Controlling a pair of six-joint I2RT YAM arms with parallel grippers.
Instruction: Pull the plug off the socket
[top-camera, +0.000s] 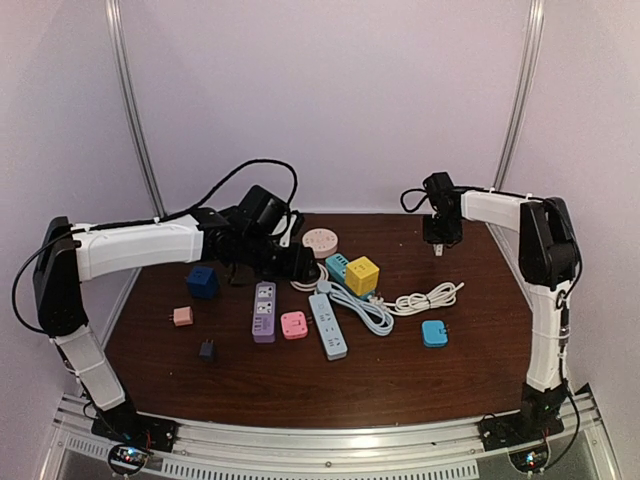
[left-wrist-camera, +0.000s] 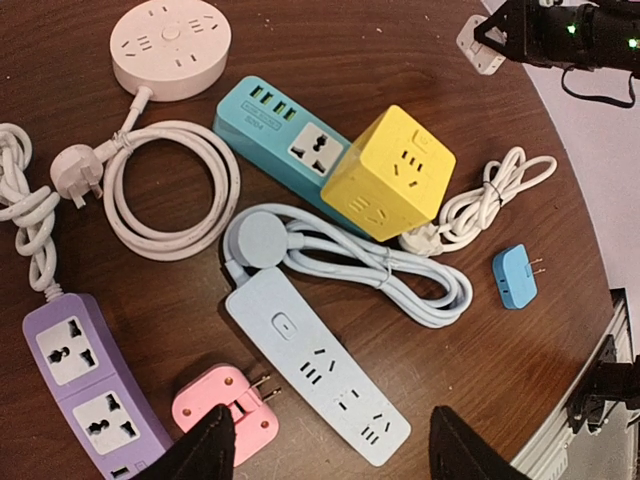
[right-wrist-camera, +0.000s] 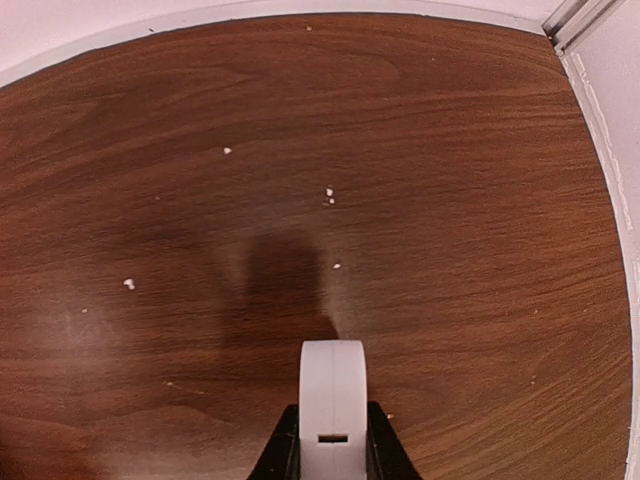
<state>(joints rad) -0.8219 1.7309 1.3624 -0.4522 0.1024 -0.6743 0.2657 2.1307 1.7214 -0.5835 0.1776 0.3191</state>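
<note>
My right gripper (right-wrist-camera: 333, 445) is closed on the white plug (right-wrist-camera: 333, 400), one dark finger pressed against each flat side. From the right wrist view the plug is a slim white block with a rounded far end and a small dark slot in the face turned to the camera. Only bare brown wood lies beyond it, and its shadow falls there. From the top view it hangs over the far right part of the table (top-camera: 400, 370), well apart from the cluster of sockets in the middle.

My left gripper (left-wrist-camera: 335, 450) stands wide open with nothing between its fingers, above the table near the light blue power strip (left-wrist-camera: 320, 365). Around that strip I see a purple strip (left-wrist-camera: 85, 385) to the left, a pink adapter (left-wrist-camera: 225, 410) just beside it, and a yellow cube socket (left-wrist-camera: 390, 170) touching a teal socket block (left-wrist-camera: 275, 125) farther off.
</note>
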